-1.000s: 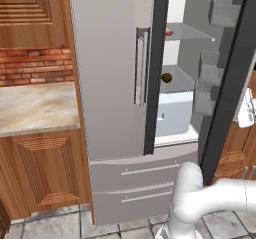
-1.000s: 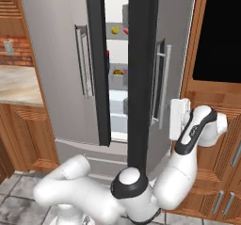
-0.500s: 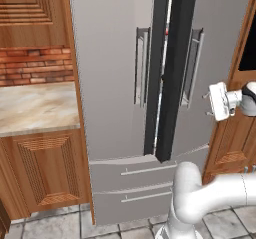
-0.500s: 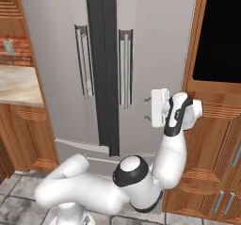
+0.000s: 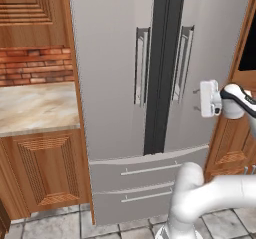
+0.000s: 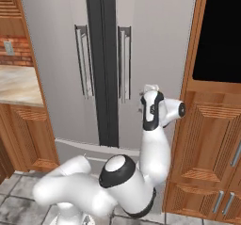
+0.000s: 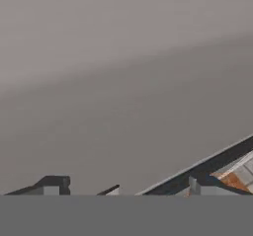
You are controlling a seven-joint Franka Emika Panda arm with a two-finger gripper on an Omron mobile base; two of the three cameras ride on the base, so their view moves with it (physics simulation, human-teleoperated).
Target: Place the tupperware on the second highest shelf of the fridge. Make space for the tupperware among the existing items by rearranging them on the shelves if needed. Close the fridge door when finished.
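In the left base view the tall grey two-door fridge [image 5: 150, 83] stands with both doors flush on its dark centre seam, and the white arm's hand [image 5: 197, 99] sits just beside the right door's face right of its silver bar handle [image 5: 182, 63], fingers spread wide and empty, a posture consistent with pushing that door shut. In the right base view the hand [image 6: 141, 99] points at the same door panel at mid-height, right of the handles. In the hand view plain grey door fills most of the picture; the tupperware presumably lies inside, hidden behind the doors.
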